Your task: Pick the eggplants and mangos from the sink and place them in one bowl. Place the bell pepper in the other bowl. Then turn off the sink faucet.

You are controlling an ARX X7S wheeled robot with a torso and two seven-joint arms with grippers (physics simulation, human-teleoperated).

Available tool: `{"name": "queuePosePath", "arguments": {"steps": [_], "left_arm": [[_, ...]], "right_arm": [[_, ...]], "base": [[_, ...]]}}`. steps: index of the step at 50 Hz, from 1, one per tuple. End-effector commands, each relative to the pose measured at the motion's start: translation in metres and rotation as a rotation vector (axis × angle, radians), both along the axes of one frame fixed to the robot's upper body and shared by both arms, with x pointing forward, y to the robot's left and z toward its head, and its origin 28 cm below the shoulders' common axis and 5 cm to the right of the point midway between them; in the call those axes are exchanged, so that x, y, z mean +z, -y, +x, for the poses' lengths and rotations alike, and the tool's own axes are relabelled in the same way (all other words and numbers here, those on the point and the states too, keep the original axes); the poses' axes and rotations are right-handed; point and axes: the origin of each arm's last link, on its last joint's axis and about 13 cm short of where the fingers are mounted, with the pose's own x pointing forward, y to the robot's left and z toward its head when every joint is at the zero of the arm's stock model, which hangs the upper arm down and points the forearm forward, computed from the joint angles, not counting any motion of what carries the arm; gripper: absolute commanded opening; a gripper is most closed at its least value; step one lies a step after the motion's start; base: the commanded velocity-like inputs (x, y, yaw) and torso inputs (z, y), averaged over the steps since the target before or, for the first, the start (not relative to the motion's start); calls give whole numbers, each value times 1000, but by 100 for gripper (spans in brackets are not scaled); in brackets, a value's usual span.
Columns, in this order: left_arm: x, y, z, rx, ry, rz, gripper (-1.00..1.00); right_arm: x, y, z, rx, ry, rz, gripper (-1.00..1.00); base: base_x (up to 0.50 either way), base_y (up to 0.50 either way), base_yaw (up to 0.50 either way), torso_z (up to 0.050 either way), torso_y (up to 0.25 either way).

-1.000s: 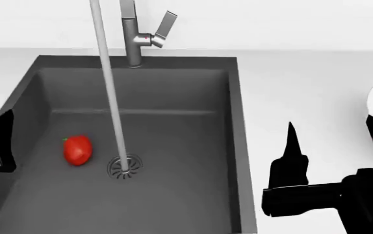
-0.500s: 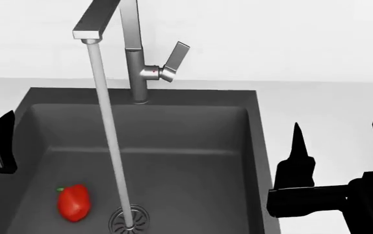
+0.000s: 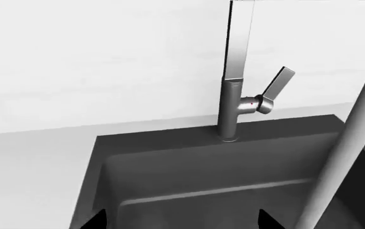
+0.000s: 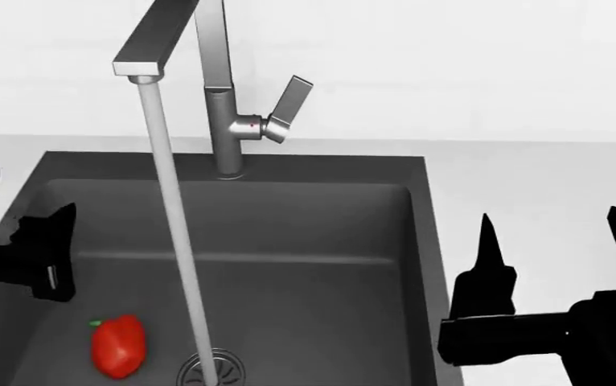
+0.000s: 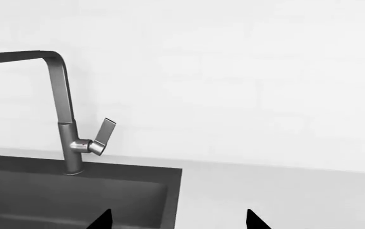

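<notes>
white countertop (image 4: pixel 533 185): surrounds the basin, right and left of frame | white wall (image 4: pixel 448 64): across the top | water stream (image 4: pixel 174 233): falling left of centre

Bright, even, shadowless render; every view sharp, no glare, blur or distortion.

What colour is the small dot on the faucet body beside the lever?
Red. The dot on the sink faucet shows best in the left wrist view.

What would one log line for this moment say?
faucet: running | bell pepper: in sink | left gripper: open, empty | right gripper: open, empty
</notes>
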Motion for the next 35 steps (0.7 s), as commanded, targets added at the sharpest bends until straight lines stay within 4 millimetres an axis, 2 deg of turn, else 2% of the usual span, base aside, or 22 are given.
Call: {"name": "queuePosePath", "arguments": {"steps": [1,11,21,22,26,27,29,35], "left_arm": [[-7,21,26,-100,-129,54,100],[-30,37,55,-102,-306,30,100],[-57,35,92,-53,-349,83,100],[-62,34,93,-19,-419,38,100],[-74,35,92,-32,-425,96,100],[-79,33,98,24,-462,98,100],[-85,33,102,21,-477,94,100],[-92,36,104,32,-518,105,100]], "right_arm": [[-5,0,2,7,-24,21,100],[-11,0,5,11,-37,36,100],[-14,1,4,11,-40,49,100],[-15,1,4,12,-44,53,100],[-15,0,4,23,-55,53,100],[-14,1,4,21,-49,54,100],[-14,1,5,18,-45,57,100],[-15,1,7,23,-50,57,100]], "base": [[0,0,0,0,0],[0,0,0,0,0],[0,0,0,0,0],[0,0,0,0,0],[0,0,0,0,0],[0,0,0,0,0],[0,0,0,0,0],[0,0,0,0,0]]}}
